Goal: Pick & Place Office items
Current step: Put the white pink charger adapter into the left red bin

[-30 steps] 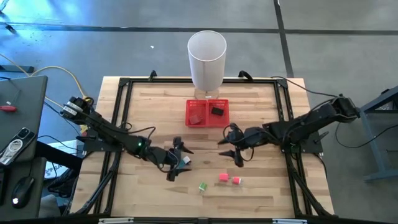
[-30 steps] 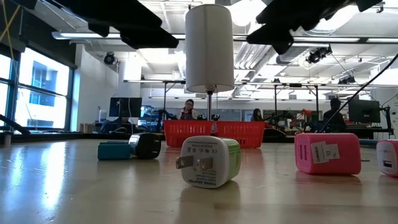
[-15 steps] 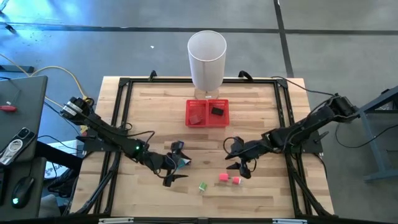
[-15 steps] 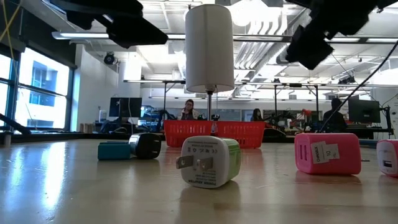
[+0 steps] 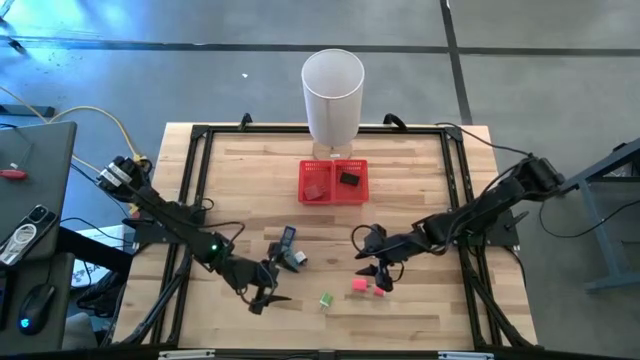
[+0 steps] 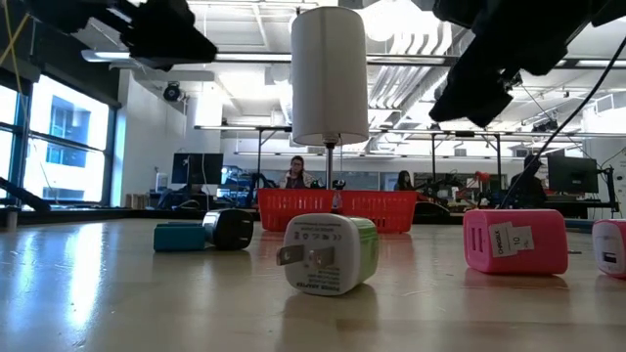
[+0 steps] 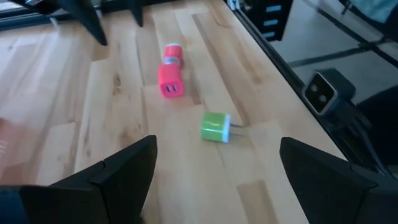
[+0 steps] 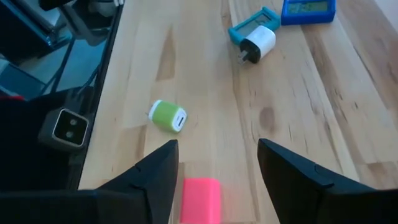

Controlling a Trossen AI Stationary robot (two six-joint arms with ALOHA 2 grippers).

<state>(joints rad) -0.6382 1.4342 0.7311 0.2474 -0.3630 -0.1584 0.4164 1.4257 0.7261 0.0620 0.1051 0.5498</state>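
A green-white plug piece [image 5: 326,299] [image 7: 215,127], a pink block [image 5: 359,285] [image 8: 201,199] and a red-pink block [image 5: 379,290] lie on the wooden table near its front edge. A blue piece [image 5: 288,237] and a teal-white piece [image 5: 296,258] lie left of centre. My left gripper [image 5: 266,289] [image 7: 214,180] hovers open left of the green-white piece, with nothing between its fingers. My right gripper [image 5: 372,268] [image 8: 217,180] hangs open just above and beyond the pink block, well clear of the table in the low view.
The red mesh tray [image 5: 334,166] sits at mid-table toward the far side, with a red piece [image 5: 316,188] and a dark piece [image 5: 349,179] in it. A tall white bin [image 5: 333,95] stands behind it. A black frame [image 5: 195,180] edges the table.
My left gripper has swung toward the table's near edge and a little left, uncovering the blue and teal-white pieces. My right gripper has come down and toward the near edge, over the pink block, rolling its wrist. No piece has moved.
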